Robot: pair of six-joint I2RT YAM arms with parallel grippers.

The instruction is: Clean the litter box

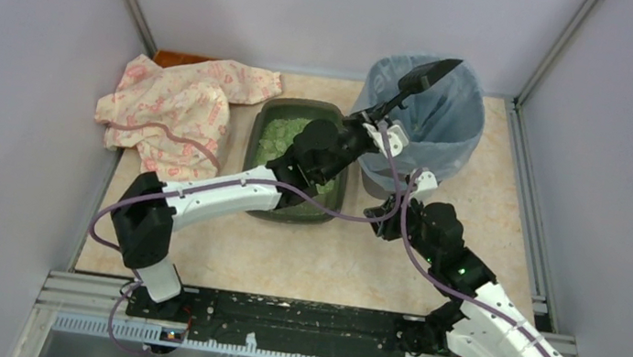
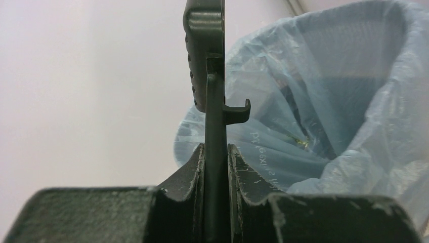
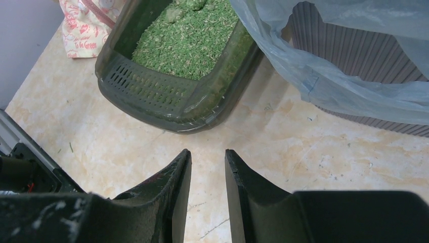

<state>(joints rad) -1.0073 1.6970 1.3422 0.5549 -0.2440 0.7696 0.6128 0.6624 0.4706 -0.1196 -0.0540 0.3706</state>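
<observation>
The left tool (image 2: pixel 216 157) is clamped tight on the handle of the black scoop (image 1: pixel 426 76), which is raised over the mouth of the bag-lined bin (image 1: pixel 450 155). The right tool (image 3: pixel 208 169) hangs low over the tabletop (image 3: pixel 283 152), jaws narrowly apart with nothing between them. The litter box (image 3: pixel 152 104), holding green litter (image 3: pixel 187 40), sits on the tabletop just left of the bin, with a patterned cloth (image 1: pixel 175 104) at its far left.

You see: shallow rectangular plastic litter box (image 3: pixel 152 98) dark grey-green | granular litter (image 3: pixel 187 40) green | crumpled cloth (image 1: pixel 175 104) cream, pink-printed | thin plastic bin liner (image 1: pixel 451 113) blue-grey | tabletop (image 1: pixel 302 260) beige, marbled
</observation>
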